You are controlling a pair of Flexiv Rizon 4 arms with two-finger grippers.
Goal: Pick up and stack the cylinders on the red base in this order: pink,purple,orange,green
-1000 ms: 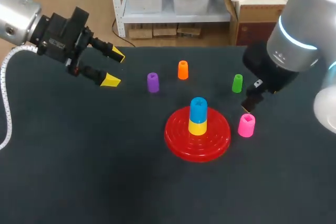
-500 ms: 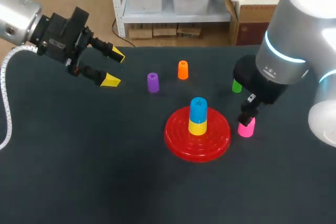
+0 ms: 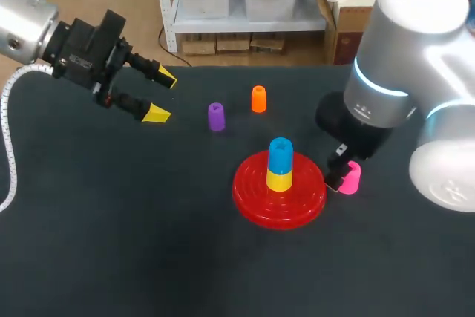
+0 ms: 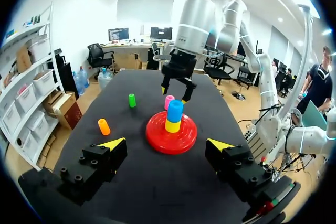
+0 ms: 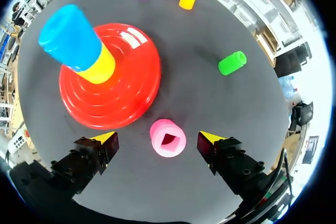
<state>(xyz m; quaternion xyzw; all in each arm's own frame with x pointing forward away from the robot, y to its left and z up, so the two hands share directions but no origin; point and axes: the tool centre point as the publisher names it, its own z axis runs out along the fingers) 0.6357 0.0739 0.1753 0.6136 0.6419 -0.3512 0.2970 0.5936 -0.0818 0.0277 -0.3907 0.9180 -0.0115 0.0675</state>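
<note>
Table (image 3: 148,220): dark, matte top. Five things rest directly on it.

- Red base (image 3: 249,194): round, ridged in rings, near the middle.
- Pink cylinder (image 3: 350,177): upright, hollow end up, just beside the base on its right.
- Purple cylinder (image 3: 216,116): upright, behind the base, to the left.
- Orange cylinder (image 3: 258,99): upright, near the purple one, farther back.
- Green cylinder (image 4: 132,100): seen only from the wrist views; stands apart from the rest, off to the right of the orange one.

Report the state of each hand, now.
Left hand: open, holding nothing.
Right hand: open, lined up on the pink cylinder, not gripping it.
</note>
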